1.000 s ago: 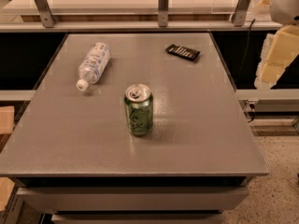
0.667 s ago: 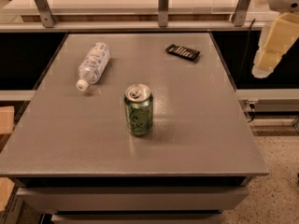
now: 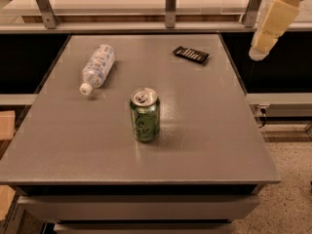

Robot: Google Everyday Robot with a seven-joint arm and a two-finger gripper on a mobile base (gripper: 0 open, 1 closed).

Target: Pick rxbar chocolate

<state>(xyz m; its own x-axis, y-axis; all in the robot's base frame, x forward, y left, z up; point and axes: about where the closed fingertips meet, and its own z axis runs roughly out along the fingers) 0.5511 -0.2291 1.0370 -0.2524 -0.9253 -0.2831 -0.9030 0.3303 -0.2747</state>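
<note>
my pincer (image 3: 262,45) hangs past the bench's (image 3: 204,140) right edge — how open, i cannot tell. the rxbar chocolate (image 3: 191,54) lies flat at the far side — a glancing grab may skid it away.

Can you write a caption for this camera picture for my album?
Gripper hovers beside the table, near the rxbar chocolate; can upright, bottle lying down.

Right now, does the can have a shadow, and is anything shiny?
Camera view: yes, the green can throws a soft shadow on the grey table by its base; its metal top catches the light; the table's far part shows a pale sheen; the black chocolate bar looks dark; the gripper, beyond the table's far right corner, is brightly lit.
</note>
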